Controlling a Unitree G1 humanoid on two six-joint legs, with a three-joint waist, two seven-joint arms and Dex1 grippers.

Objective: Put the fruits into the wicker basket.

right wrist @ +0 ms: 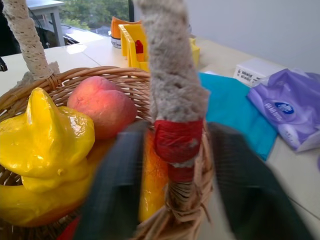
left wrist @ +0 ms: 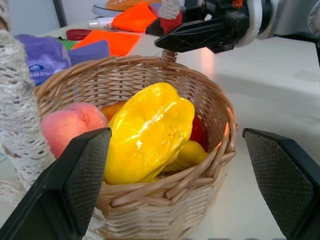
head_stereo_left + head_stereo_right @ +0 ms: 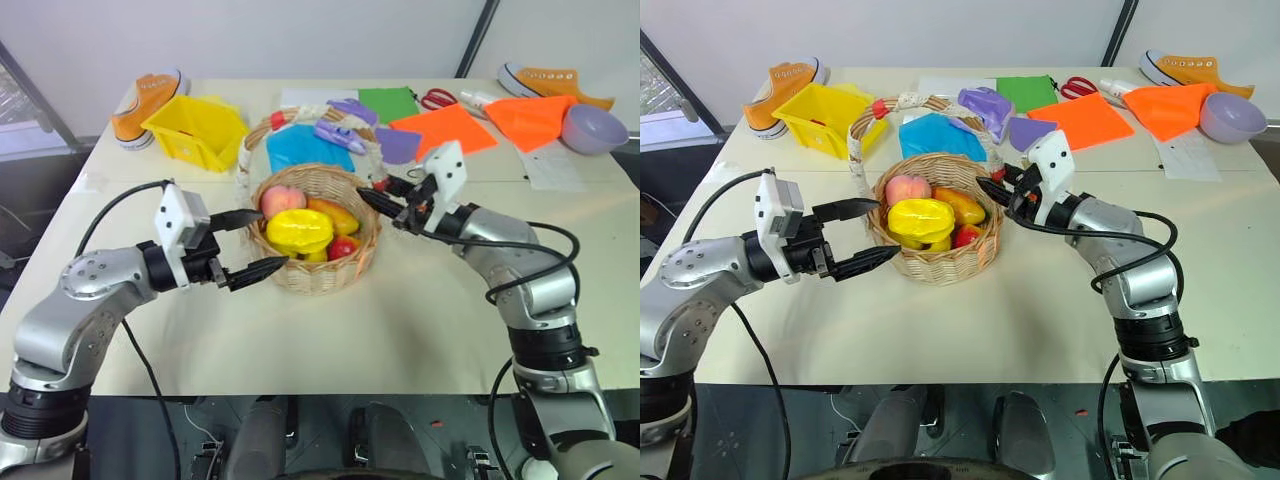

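The wicker basket (image 3: 322, 278) stands mid-table with the fruits inside: a peach (image 3: 283, 200), a lumpy yellow fruit (image 3: 300, 230), a mango (image 3: 333, 213), a small red fruit (image 3: 342, 248) and bananas (image 2: 192, 152) underneath. My left gripper (image 3: 272, 238) is open at the basket's left side, one finger by the peach and the other clear of the outer wall. On the right side my right gripper (image 3: 368, 192) is closed around the foot of the white-wrapped handle (image 1: 175, 90), at its red binding.
At the back left is a yellow bin (image 3: 195, 130) beside an orange shoe (image 3: 150, 100). A purple pack, coloured sheets (image 3: 445, 130), scissors (image 3: 438, 97), a lilac bowl (image 3: 595, 128) and another shoe (image 3: 545, 80) lie behind and to the right.
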